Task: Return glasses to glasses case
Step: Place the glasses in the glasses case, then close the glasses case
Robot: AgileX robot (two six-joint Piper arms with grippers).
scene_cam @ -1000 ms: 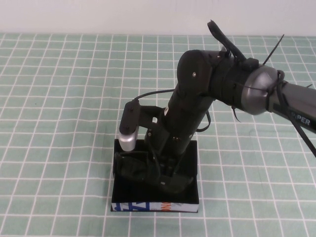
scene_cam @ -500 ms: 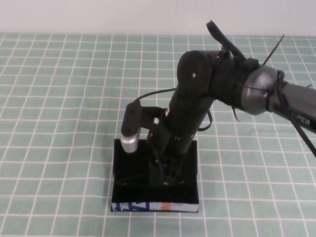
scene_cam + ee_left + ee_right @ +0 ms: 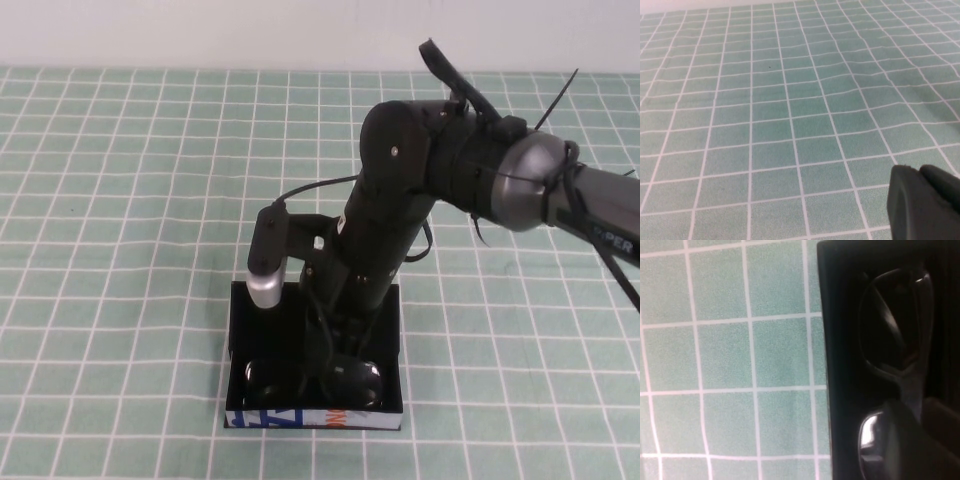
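Glasses (image 3: 300,382) lie inside the glasses case (image 3: 393,330), long axis parallel to its printed strip; print unreadable. Right gripper (image 3: 335,365) hovers above the case, left gripper (image 3: 925,202) apart; finger states indeterminate.

Your right arm reaches in from the right edge, bends at the elbow over mid-table and angles down toward the near side. Your right gripper (image 3: 335,372) hangs low at the near centre, pointing down. Your left gripper (image 3: 925,202) shows only as a dark tip in its own wrist view.
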